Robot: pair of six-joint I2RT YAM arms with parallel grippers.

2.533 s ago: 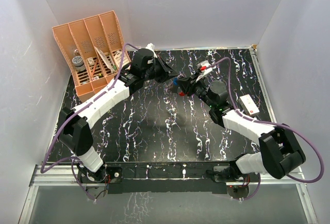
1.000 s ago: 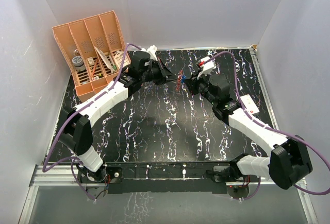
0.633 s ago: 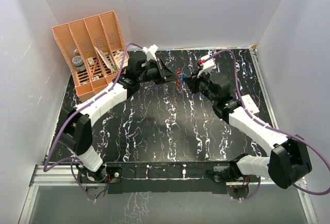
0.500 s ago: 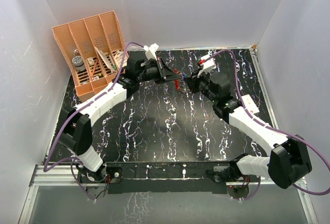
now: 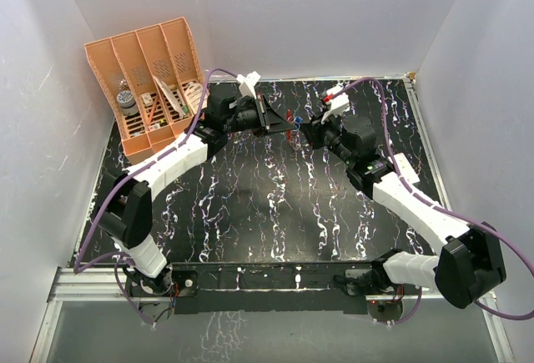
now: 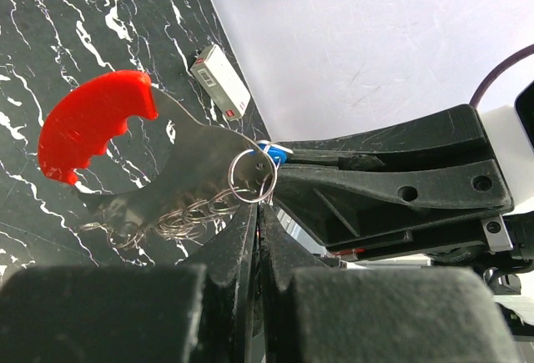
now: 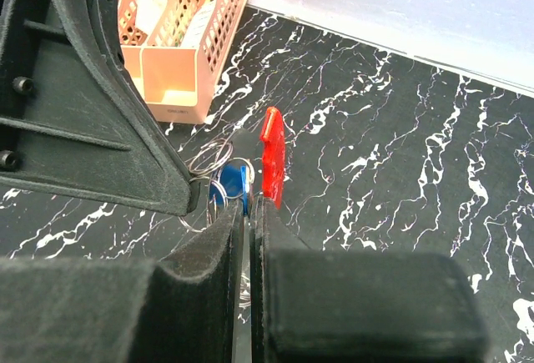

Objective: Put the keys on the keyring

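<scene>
The black, white-veined desk (image 5: 250, 213) carries an orange organizer (image 5: 150, 79) at its far left corner. Both arms reach to the far middle, where their tips meet above the surface.

The left gripper (image 6: 254, 213) has its fingers pressed together. They appear to pinch the thin wire ring on the keyring (image 6: 92, 125), though the exact contact is hidden behind the fingers. The keyring is held off the desk, with its red scalloped side up and away from the fingers. From the right wrist it shows edge-on as a thin red strip.

The right gripper (image 7: 249, 209) is also closed, and it seems to nip the key (image 7: 229, 186) by its blue head, just beside the red strip. A small white box (image 6: 221, 83) lies well apart near the right edge of the desk.

A short chain (image 6: 183, 217) hangs along the silver part of the keyring. The thin wire ring (image 6: 250, 175) sits at its end, touching or nearly touching the blue head. I cannot tell whether the key is threaded on yet.

The keyring looks stiff and light, and a firm pinch on its flat silver side should keep it from twisting. The key is tiny and probably slick. Its plastic head is the best place to hold it, as that leaves the hole and blade free. The chain is loose and will likely swing, so the approach wants to be slow.
</scene>
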